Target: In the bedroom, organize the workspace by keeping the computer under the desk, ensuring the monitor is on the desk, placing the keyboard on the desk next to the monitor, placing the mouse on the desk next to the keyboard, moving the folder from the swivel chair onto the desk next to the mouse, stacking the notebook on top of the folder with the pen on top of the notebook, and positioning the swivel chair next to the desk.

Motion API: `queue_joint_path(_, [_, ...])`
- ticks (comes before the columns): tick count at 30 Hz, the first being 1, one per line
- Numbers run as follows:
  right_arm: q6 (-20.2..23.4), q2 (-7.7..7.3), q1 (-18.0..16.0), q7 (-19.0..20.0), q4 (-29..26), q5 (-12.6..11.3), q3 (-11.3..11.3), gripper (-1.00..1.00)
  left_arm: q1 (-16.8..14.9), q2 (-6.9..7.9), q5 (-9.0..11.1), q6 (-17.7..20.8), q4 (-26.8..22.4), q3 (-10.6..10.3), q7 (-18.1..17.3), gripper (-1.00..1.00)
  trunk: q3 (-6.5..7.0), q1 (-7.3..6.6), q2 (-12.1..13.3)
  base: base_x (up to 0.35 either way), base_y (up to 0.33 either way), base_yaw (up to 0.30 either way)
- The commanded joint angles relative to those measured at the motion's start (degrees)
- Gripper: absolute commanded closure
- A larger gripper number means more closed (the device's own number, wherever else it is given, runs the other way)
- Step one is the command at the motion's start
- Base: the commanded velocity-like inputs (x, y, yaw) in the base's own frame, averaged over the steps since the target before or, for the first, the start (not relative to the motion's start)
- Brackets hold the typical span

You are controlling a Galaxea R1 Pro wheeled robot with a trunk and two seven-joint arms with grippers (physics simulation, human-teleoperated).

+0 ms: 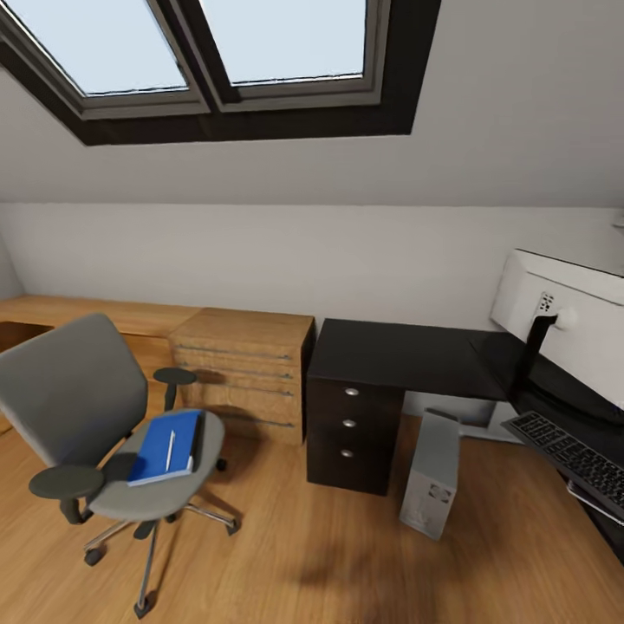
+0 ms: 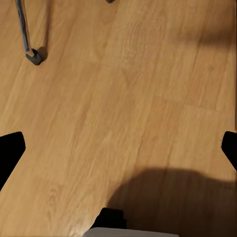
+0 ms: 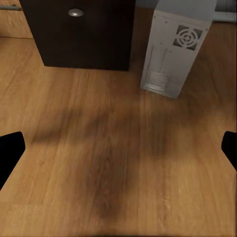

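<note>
Your monitor [image 1: 568,334] and keyboard [image 1: 576,459] sit on the glossy black surface [image 1: 407,357]; the ribbed grey-white computer [image 1: 431,475] stands on the wood floor [image 1: 303,555] just beside the drawers, arguably not yet under. The flat blue folder [image 1: 165,445] with the white pen [image 1: 170,451] lies on the padded swivel chair [image 1: 95,416], well apart. Both grippers hang wide and empty over the floor.

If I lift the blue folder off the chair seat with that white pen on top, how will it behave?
The folder looks thin and flat, so it will probably sag if pinched at one edge. The pen lies loose on top and would likely roll off if the folder tilts. The swivel chair stands on casters, so a sideways push may roll it away.
</note>
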Motion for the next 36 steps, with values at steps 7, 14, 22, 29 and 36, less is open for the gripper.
queue_joint_path(7, [-0.14, 0.02, -0.05, -0.25, 0.1, 0.13, 0.03, -1.0, -0.03, 0.05, 0.28, -0.16, 0.02, -0.46, 0.47, -1.0, -0.35, 0.0, -0.04, 0.0, 0.0, -0.149])
queue_joint_path(14, [-0.14, 0.02, -0.05, -0.26, 0.39, 0.22, 0.03, -1.0, -0.03, 0.05, 0.32, -0.19, 0.02, -0.41, 0.63, -1.0, -0.38, 0.0, -0.04, 0.0, 0.0, -0.011])
queue_joint_path(22, [-0.14, 0.08, -0.05, -0.29, 0.39, 0.06, -0.06, -1.0, -0.04, 0.02, 0.36, -0.2, 0.02, -0.31, 0.9, -1.0, 0.34, -0.88, 1.57, 0.0, 0.0, 0.0])
queue_joint_path(29, [-0.19, 0.11, -0.05, -0.29, 0.32, -0.03, -0.06, -1.0, -0.04, -0.01, 0.37, -0.16, 0.02, 0.4, 0.91, -1.0, 1.59, -2.42, 4.38, 0.0, 0.0, 0.0])
queue_joint_path(36, [-0.21, 0.11, -0.05, -0.22, 0.32, 0.05, 0.02, -1.0, -0.05, -0.04, 0.3, -0.07, 0.02, 0.47, 0.91, -1.0, 2.9, -3.96, 7.18, 0.0, 0.0, -0.079])
